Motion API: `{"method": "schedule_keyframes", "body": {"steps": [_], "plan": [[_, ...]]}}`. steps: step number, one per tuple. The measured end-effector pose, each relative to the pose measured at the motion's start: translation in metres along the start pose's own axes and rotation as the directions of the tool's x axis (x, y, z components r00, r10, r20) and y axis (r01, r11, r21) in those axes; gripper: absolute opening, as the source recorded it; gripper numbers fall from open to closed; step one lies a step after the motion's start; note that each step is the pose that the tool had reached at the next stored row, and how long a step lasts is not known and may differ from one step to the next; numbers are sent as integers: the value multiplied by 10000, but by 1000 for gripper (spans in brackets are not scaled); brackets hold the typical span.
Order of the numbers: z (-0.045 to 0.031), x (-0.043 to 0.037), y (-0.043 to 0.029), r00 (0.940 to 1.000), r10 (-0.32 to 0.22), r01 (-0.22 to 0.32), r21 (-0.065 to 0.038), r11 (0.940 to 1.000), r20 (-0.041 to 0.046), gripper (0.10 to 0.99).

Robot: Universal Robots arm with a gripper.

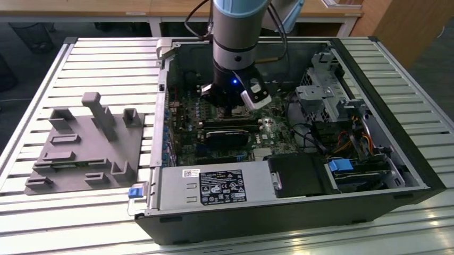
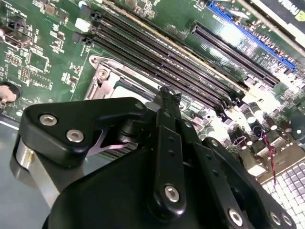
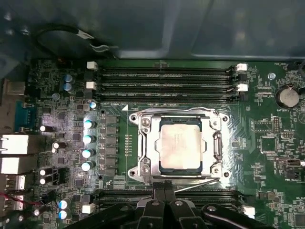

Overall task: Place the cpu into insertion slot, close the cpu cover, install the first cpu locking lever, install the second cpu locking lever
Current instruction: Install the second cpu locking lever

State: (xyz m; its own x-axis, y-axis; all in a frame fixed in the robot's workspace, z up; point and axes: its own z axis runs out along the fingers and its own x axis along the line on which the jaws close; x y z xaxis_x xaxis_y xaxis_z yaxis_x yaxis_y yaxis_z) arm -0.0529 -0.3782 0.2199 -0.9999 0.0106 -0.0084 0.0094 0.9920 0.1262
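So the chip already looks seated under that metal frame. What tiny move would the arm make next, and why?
Probably a short push down and sideways on a locking lever. In the first wrist view the cpu lies in the insertion slot with the cpu cover flat around it, and the gripper sits right at the socket's edge.

Arm (image 1: pixel 237 37) vertical, pincer (image 3: pixel 164 188) pointing down, shut.

The cpu (image 3: pixel 180 144) sits in the insertion slot (image 3: pixel 143 157) under the closed cpu cover (image 3: pixel 215 145)
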Motion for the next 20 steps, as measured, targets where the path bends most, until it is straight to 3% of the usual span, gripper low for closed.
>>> {"method": "schedule_keyframes", "body": {"steps": [7, 13, 17, 20], "plan": [[37, 95, -66, 10000, -5, 5, -331, 9995, -4, 106], [121, 124, -96, 10000, -15, 14, -509, 9987, -7, 106], [125, 131, -181, 10000, -11, 11, -697, 9976, -8, 106], [128, 153, -202, 10000, -10, 9, -827, 9966, -10, 106]]}}
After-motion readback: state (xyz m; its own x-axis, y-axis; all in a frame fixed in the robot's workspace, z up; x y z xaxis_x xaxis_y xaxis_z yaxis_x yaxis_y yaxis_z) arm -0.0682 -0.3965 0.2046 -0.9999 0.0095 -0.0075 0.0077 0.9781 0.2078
